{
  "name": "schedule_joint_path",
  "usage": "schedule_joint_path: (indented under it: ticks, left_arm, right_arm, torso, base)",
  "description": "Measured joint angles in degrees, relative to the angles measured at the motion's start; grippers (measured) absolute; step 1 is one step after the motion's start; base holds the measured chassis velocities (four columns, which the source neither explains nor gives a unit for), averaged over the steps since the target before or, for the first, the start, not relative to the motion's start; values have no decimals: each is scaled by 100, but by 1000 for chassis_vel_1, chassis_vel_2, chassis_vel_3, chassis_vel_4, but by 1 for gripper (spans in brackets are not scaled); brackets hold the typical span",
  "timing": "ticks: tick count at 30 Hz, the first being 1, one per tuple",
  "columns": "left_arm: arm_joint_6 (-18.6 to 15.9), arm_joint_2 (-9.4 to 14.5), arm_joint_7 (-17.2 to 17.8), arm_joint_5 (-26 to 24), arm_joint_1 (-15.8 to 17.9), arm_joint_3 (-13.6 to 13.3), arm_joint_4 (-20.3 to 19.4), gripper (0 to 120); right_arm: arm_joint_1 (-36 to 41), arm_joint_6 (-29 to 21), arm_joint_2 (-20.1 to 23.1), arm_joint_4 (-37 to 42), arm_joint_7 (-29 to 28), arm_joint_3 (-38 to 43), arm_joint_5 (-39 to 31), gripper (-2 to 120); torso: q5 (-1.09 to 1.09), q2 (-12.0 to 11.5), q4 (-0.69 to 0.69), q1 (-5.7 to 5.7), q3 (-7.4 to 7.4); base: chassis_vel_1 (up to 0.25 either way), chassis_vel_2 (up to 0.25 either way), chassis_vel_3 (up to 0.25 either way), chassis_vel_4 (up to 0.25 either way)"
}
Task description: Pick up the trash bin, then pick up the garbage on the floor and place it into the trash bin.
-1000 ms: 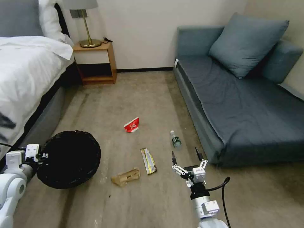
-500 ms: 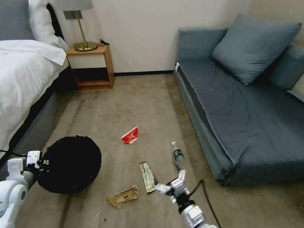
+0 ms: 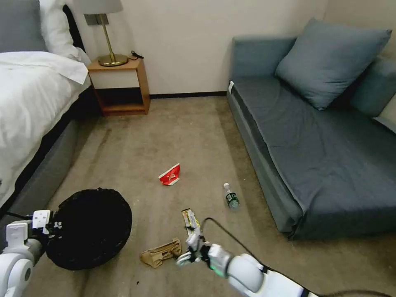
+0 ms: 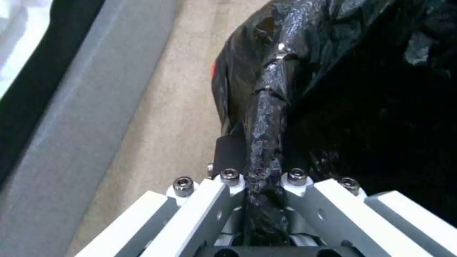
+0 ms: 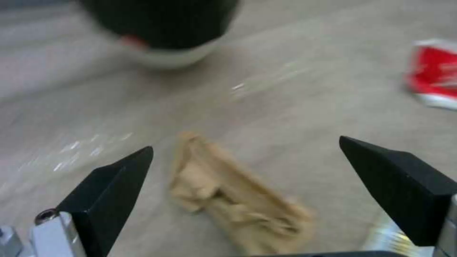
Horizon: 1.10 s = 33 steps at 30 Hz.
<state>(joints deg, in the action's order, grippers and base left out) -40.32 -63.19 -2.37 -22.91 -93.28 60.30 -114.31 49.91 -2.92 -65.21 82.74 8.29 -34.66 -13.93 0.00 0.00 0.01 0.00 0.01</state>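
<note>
The trash bin (image 3: 93,225), black-bagged, hangs tilted at the lower left, and my left gripper (image 3: 53,226) is shut on its rim. The left wrist view shows that gripper (image 4: 259,173) pinching the bagged rim of the bin (image 4: 362,92). My right gripper (image 3: 187,249) is open, low over the floor beside the tan cardboard piece (image 3: 160,253). In the right wrist view the gripper (image 5: 245,142) frames the cardboard (image 5: 228,200) between its spread black fingers. The yellow-silver wrapper (image 3: 188,217), red-and-white carton (image 3: 170,175) and small bottle (image 3: 232,199) lie on the carpet.
A bed (image 3: 29,107) runs along the left, with a wooden nightstand (image 3: 119,84) and a lamp (image 3: 108,35) at the back. A blue sofa (image 3: 321,136) with a cushion (image 3: 330,62) fills the right. Open carpet lies between them.
My right arm has swung left and down, from near the bottle and wrapper to beside the cardboard, with its gripper still open. The bin stays in the left gripper.
</note>
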Motion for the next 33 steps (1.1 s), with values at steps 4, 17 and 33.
schedule_joint_path:
  ticks: [4, 17, 33]
  left_arm:
    - [-4, 80, -17, 13, 54, 24, 31, 3]
    - [-30, 245, -28, -55, 133, 69, 25, 3]
    - [-61, 206, -30, -122, 51, 141, -110, 3]
  right_arm:
    - [-568, 42, -322, -645, 63, -641, -12, 100]
    - [-1343, 312, -1240, -2470, 367, -1332, 285, 89]
    - [-1248, 525, -1410, -2820, 420, -1136, 715, 25]
  torso:
    - [-1, 0, 0, 0, 0]
    - [-1, 0, 0, 0, 0]
    - [0, 0, -1, 0, 0]
  base:
    - [0, 0, 0, 0]
    - [0, 0, 0, 0]
    - [0, 0, 0, 0]
